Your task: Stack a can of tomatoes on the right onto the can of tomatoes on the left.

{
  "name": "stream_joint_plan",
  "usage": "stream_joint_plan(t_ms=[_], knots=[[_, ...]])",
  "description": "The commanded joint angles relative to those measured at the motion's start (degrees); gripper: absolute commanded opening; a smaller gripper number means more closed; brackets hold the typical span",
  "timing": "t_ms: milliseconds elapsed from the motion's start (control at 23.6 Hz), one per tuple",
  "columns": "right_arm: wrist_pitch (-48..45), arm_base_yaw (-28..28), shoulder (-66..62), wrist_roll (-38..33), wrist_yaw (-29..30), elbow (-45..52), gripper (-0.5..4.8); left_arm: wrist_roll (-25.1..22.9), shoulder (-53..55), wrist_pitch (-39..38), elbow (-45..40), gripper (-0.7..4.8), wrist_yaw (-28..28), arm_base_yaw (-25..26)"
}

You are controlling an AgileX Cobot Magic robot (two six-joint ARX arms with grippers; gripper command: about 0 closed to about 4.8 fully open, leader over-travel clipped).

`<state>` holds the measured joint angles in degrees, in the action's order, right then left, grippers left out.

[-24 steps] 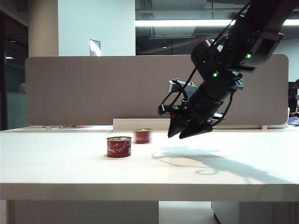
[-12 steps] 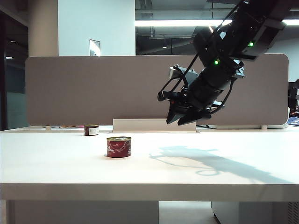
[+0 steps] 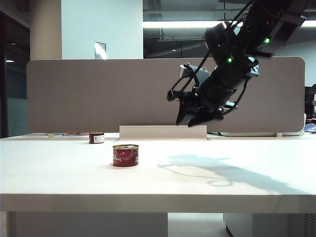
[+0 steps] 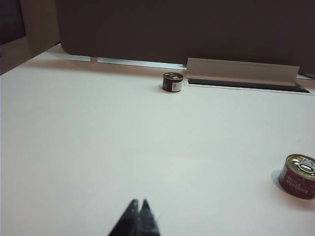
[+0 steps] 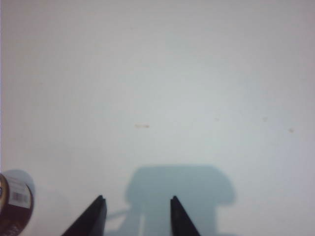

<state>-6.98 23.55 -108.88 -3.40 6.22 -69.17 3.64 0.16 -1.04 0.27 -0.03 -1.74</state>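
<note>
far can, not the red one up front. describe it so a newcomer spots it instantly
Start at the long grey partition along the table's back edge. Just in front of it, left of the white rail, stands the far can. It is darker, with a white label patch, unlike the bright red can nearer the front edge.

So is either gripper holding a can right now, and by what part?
No. The right gripper hangs open and empty above the table; the left gripper is shut on nothing. Both tomato cans sit on the table.
</note>
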Motion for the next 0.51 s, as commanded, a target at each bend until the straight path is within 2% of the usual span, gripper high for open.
stream_joint_plan(t_ms=[42, 169, 254, 508], knots=[[0.24, 0.0, 2.16, 0.0, -0.02, -0.24, 1.3, -0.2, 0.07, 0.92, 0.26, -0.06, 0.13, 0.07], [1.68, -0.04, 3.54, 0.0, -0.11, -0.22, 0.36, -0.2, 0.07, 0.85, 0.26, -0.06, 0.13, 0.07], [2.54, -0.11, 4.55, 0.0, -0.11, -0.22, 0.05, -0.2, 0.07, 0.72, 0.26, -0.06, 0.13, 0.07], [7.21, -0.66, 10.99, 0.04, -0.92, -0.02, -0.04, -0.2, 0.07, 0.5, 0.26, -0.06, 0.13, 0.07]])
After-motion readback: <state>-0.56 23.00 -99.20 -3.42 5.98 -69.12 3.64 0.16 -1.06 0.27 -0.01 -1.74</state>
